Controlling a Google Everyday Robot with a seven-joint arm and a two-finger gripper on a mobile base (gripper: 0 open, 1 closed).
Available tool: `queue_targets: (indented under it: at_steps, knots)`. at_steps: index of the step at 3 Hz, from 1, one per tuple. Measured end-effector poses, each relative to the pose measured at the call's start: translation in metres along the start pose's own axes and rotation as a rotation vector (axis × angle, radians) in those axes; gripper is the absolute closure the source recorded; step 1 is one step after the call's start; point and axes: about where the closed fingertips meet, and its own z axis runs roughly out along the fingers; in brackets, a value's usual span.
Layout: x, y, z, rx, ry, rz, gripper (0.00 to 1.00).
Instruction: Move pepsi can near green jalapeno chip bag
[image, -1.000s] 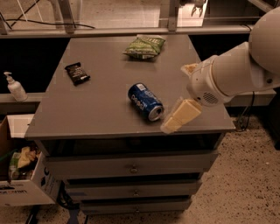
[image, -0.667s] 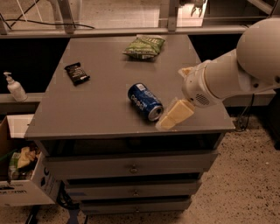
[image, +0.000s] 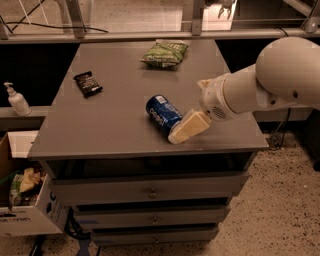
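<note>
The pepsi can (image: 162, 113) is blue with white lettering and lies on its side near the front middle of the grey table (image: 115, 120). The green jalapeno chip bag (image: 164, 52) lies at the far edge of the table, well behind the can. My gripper (image: 186, 128) comes in from the right on a white arm. Its cream-coloured tip sits right at the can's near end and covers that end.
A flat black snack packet (image: 88, 83) lies on the left part of the table. A soap dispenser (image: 17, 100) stands on a ledge at the left. A cardboard box (image: 25, 200) with items sits on the floor at lower left. Drawers (image: 150, 190) run below the tabletop.
My gripper has moved left toward the can and now reaches its near end. The can, chip bag and black packet have not moved.
</note>
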Motion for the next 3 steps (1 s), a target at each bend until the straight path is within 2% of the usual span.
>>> queue_targets:
  at_steps: [2, 3]
  knots:
    - [-0.012, 0.008, 0.015, -0.015, -0.044, 0.07, 0.0]
    - [-0.012, 0.013, 0.025, -0.026, -0.037, 0.086, 0.0]
